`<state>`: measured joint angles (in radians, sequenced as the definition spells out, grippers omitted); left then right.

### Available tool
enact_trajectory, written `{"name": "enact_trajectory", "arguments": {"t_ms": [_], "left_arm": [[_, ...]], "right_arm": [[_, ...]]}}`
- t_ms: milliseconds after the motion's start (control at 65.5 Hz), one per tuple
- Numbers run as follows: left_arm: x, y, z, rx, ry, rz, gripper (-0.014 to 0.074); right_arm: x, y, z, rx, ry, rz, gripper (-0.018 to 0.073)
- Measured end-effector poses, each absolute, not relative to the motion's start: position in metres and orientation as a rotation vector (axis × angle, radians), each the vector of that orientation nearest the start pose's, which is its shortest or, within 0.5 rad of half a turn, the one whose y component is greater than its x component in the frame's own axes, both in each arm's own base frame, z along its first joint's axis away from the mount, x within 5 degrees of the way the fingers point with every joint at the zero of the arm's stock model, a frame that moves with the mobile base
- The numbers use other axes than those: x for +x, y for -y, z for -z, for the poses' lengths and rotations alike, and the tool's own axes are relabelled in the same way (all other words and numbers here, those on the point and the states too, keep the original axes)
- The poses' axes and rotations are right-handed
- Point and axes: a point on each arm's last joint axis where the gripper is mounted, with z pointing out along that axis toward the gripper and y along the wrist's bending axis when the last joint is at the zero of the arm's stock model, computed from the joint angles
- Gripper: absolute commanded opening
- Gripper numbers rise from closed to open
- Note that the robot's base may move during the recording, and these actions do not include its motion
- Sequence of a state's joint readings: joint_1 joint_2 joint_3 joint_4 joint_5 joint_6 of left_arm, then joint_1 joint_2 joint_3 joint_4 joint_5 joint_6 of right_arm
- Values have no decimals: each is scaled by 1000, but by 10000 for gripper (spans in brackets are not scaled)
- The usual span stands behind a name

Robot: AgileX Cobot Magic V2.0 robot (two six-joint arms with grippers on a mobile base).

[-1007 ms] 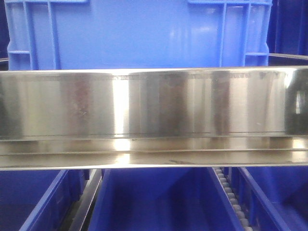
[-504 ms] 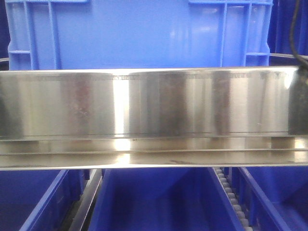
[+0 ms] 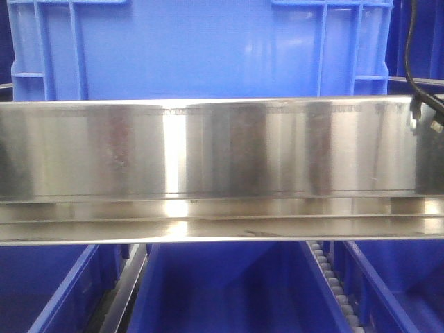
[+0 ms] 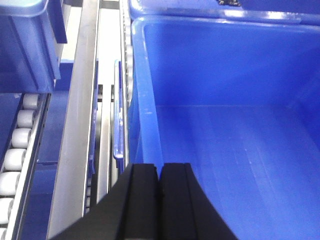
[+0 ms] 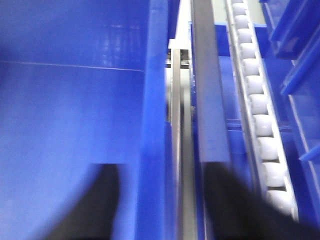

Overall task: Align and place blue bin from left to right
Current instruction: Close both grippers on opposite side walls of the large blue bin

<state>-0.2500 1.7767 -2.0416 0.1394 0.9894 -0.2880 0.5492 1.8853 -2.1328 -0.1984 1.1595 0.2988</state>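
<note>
Blue bin (image 3: 208, 48): stands on the upper level just behind the steel rail (image 3: 222, 149), near the middle of the front view. It appears set so that each arm can reach one side wall and slide it sideways into line; seen from above, it is empty in both wrist views (image 4: 225, 125) (image 5: 75, 100).

Steel rail: runs left to right across the near edge of the shelf. It probably acts as a stop that keeps the bin square while it is shifted.

Lower tubs (image 3: 222, 291): darker blue, on the level beneath the rail, well apart from the work.

Roller tracks (image 4: 17, 145) (image 5: 260, 115): one lies to the left of the bin and one to the right, each past a grey channel.

Right gripper (image 5: 161, 170): fingers are spread wide, one inside the bin and one outside over the channel, astride the right wall without touching it. This looks ready to clamp or nudge that wall, though the view is blurred.

Left gripper (image 4: 160, 172): fingers are pressed together with nothing seen between them, sitting at the near end of the left wall's rim. It is judged to be a blunt pusher rather than a grasp.

Cable (image 3: 408, 48): black, hanging at the far right beside the bin.

Look of the bin: sky-blue plastic, lighter than the tubs; smooth flat walls; raised upright ribs framing the corners; glossy; faintly lined floor.
</note>
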Motion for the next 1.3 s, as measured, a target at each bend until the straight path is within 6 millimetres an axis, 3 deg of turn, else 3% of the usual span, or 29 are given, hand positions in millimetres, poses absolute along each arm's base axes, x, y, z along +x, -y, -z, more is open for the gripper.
{"name": "enact_trajectory", "arguments": {"t_ms": [168, 580, 916, 1007, 1206, 1297], "left_arm": [[386, 88, -445, -23, -2208, 128, -111], [384, 87, -442, -27, -2245, 117, -111], [384, 87, -442, -27, -2251, 116, -109], [383, 90, -441, -15, -2250, 111, -34], [385, 110, -435, 41, -2231, -26, 319], [386, 120, -433, 33, -2209, -70, 340]], "right_arm": [[364, -204, -416, -296, -2350, -165, 286], [382, -217, -384, -293, -2422, -167, 286], [383, -218, -382, -293, -2426, -169, 286], [383, -218, -382, -291, -2427, -170, 286], [383, -218, -382, -291, -2429, -169, 286], [383, -218, -382, -291, -2429, -170, 286]]}}
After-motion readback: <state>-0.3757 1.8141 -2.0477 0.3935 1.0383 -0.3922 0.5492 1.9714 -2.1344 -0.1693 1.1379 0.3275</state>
